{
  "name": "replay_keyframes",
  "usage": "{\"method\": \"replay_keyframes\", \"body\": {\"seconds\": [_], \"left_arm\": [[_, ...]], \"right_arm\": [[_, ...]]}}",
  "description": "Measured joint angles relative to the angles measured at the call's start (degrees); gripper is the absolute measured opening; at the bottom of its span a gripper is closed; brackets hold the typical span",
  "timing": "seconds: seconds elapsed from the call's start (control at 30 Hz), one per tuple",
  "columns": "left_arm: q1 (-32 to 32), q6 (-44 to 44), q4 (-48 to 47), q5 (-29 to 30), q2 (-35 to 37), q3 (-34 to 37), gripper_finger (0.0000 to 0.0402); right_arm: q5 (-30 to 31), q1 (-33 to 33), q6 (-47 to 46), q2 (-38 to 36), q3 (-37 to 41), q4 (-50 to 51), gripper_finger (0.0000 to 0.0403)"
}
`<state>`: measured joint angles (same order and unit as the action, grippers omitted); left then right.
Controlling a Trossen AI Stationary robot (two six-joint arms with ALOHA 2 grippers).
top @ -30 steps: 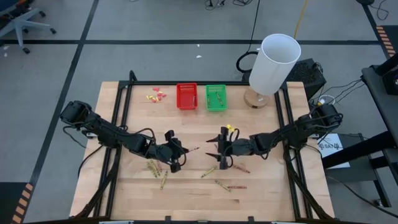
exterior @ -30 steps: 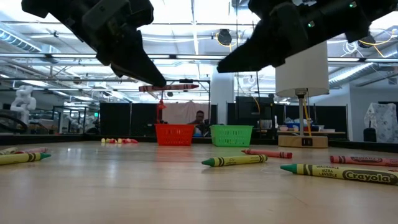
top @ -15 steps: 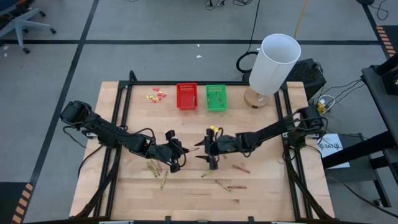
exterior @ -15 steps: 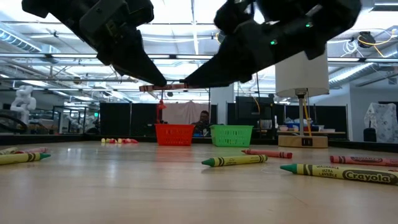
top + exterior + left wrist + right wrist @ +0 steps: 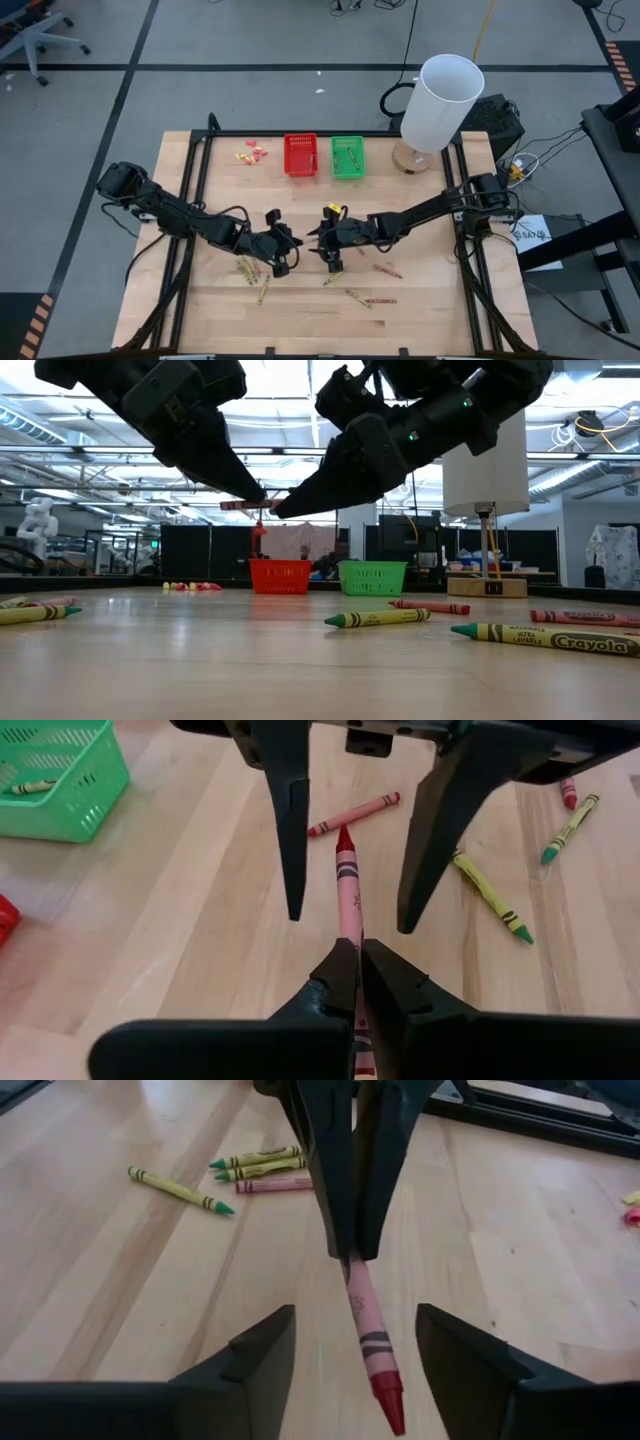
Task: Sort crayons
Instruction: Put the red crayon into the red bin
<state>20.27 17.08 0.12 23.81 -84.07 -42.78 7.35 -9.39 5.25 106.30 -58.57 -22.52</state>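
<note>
left gripper clamps a red crayon (held above the table), right gripper spread around its tip.

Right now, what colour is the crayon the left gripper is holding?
Red, with a dark band on its wrapper. The crayon shows best in the left wrist view, clamped in the left gripper.

A dark two-finger left gripper hangs above the pale wooden table, its fingers pinched on a thin reddish crayon held level. The dark right gripper meets it tip to tip, with the crayon's free end just at its fingertips; whether its fingers touch the crayon cannot be told. Far behind and below the fingertips stand a red plastic basket and a green plastic basket. On the table lie a yellow-green paper-wrapped crayon and a reddish one.
</note>
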Motion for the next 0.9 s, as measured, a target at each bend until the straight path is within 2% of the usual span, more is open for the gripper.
{"method": "replay_keyframes", "body": {"seconds": [0.33, 0.57, 0.73, 0.9], "left_arm": [[0.0, 0.0, -0.87, -0.19, 0.0, 0.0, 0.0008], [0.0, 0.0, -0.9, -0.21, 0.0, 0.0, 0.0008], [0.0, 0.02, -0.99, -0.21, 0.0, 0.0, 0.0008], [-0.11, 0.0, -1.1, -3.1, 0.0, 0.0, 0.0008]], "right_arm": [[0.0, 0.09, 0.19, 0.0, 0.0, -0.09, 0.0082], [-0.07, 0.08, 0.43, 0.0, 0.0, -0.08, 0.0026], [-0.08, 0.06, 1.01, 0.0, 0.0, -0.02, 0.0005], [-0.39, 0.04, 1.57, 0.0, 0.0, 0.11, 0.001]]}}
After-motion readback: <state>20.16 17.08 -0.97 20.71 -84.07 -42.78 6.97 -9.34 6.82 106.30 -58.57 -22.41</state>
